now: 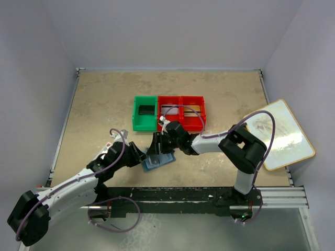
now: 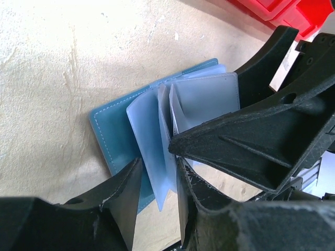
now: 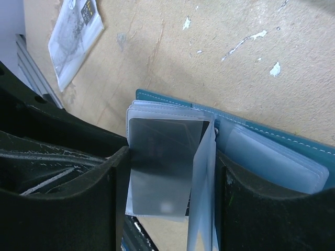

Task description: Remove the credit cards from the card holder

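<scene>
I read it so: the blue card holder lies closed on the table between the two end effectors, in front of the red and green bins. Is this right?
One thing is wrong: the card holder lies open, not closed, with its clear sleeves fanned out. The left wrist view shows this. The rest is right.

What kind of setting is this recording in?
Probably a lab robot workcell: plain white walls box in a worn tabletop, with a metal mounting rail and plastic bins.
</scene>
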Controlling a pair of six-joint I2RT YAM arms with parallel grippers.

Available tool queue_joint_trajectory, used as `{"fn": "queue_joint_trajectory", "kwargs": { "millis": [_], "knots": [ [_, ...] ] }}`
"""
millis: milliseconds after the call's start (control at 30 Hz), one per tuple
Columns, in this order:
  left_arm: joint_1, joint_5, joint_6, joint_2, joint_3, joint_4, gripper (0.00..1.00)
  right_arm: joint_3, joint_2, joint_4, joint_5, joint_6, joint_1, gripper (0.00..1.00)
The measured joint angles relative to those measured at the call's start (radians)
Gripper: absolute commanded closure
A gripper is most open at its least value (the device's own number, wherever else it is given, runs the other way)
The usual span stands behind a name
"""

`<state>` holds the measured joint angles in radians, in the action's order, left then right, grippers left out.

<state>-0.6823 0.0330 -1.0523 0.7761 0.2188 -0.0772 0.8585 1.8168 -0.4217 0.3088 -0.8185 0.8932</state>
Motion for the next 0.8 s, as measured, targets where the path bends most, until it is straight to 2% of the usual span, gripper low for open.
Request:
{"fn": "queue_joint_trajectory", "kwargs": {
  "millis": [333, 800],
  "knots": [
    [0.0, -0.034, 0.024, -0.011, 0.0, 0.002, 0.67, -0.056, 0.0, -0.094, 0.082, -0.047, -0.032, 0.49],
    [0.0, -0.05, 0.024, 0.032, 0.0, 0.025, 0.67, -0.063, 0.0, -0.102, 0.1, -0.054, -0.037, 0.49]
  ]
}}
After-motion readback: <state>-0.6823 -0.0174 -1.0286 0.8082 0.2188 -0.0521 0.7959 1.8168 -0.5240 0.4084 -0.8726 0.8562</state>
